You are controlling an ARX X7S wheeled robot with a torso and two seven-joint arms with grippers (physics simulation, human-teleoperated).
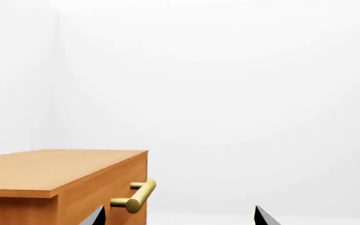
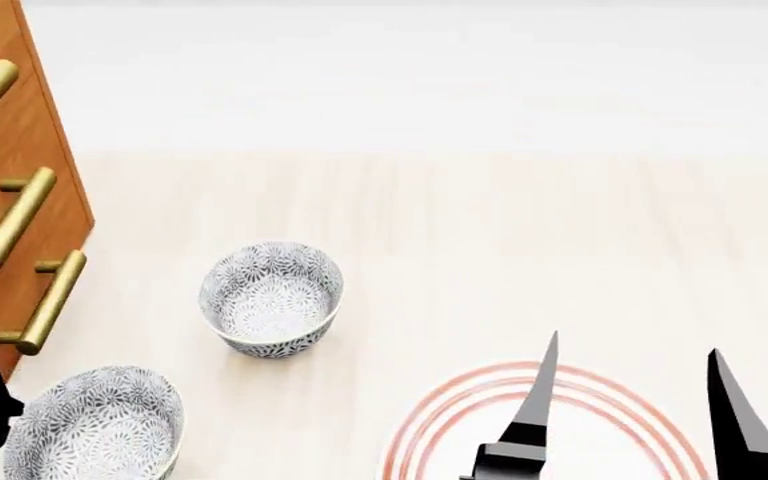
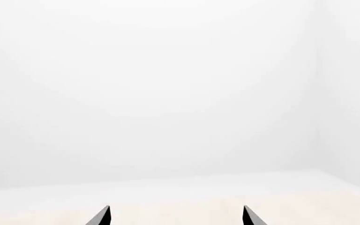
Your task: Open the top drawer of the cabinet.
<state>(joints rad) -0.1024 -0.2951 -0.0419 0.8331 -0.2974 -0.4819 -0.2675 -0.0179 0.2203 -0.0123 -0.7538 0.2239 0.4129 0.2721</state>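
The orange-brown cabinet [image 1: 42, 168] stands in the left wrist view with its flat top showing. Just under that top is the top drawer [image 1: 101, 190], its front flush with the cabinet side. Its brass bar handle [image 1: 136, 197] sticks out between my left gripper's fingers, close to one fingertip [image 1: 96, 217]. My left gripper [image 1: 180, 218] is open and touches nothing. In the head view the cabinet [image 2: 11, 150] fills the left edge with three brass handles stacked on it. My right gripper [image 2: 634, 345] hangs open and empty over a plate, far from the cabinet.
Two grey-patterned bowls sit on the pale floor near the cabinet, one [image 2: 271, 297] farther out and one [image 2: 91, 425] by its foot. A white plate with red rings [image 2: 438, 430] lies under my right gripper. White walls stand behind.
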